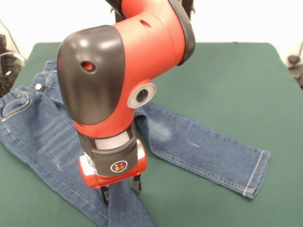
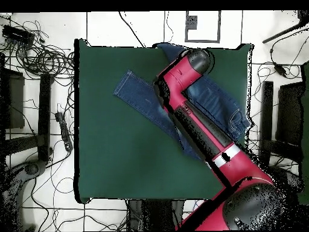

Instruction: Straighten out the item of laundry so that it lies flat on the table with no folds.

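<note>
The item of laundry, a small pair of blue jeans (image 1: 199, 144), lies on the green table (image 1: 227, 75) with its waistband and brass button (image 1: 38, 87) at the left. One leg runs right to a hemmed cuff (image 1: 255, 171). The other leg runs toward the near edge and leaves the picture at the bottom. My gripper (image 1: 120, 190) points straight down over that near leg, open, its two dark fingertips (image 1: 136, 185) at the denim. In the overhead view the jeans (image 2: 140, 96) spread across the far part of the table (image 2: 121, 157), and the arm (image 2: 199, 121) hides their middle and the gripper.
The arm's big red and black wrist housing (image 1: 109, 80) blocks the jeans' crotch and upper thighs. Cables and dark gear (image 2: 36, 54) lie on the floor beside the table. A white framed panel (image 2: 203, 25) lies beyond the table's far edge.
</note>
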Controlling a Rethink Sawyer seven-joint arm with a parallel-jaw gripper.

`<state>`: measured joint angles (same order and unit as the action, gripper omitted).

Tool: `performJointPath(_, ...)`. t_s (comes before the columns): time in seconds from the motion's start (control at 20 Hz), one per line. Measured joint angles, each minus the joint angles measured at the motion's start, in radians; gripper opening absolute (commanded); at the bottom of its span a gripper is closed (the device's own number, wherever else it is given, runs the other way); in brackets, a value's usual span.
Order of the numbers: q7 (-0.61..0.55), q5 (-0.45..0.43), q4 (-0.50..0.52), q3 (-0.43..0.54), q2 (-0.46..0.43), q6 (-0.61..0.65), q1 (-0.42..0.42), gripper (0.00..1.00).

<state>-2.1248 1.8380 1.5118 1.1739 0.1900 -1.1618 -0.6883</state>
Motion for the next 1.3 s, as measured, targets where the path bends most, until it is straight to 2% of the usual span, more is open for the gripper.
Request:
performJointPath(0.9,0.0,0.016,-0.031,0.012,-0.007,-0.022,0.0,1.0)
performJointPath(1.3,0.0,0.064,-0.034,0.027,-0.001,-0.051,-0.008,1.0)
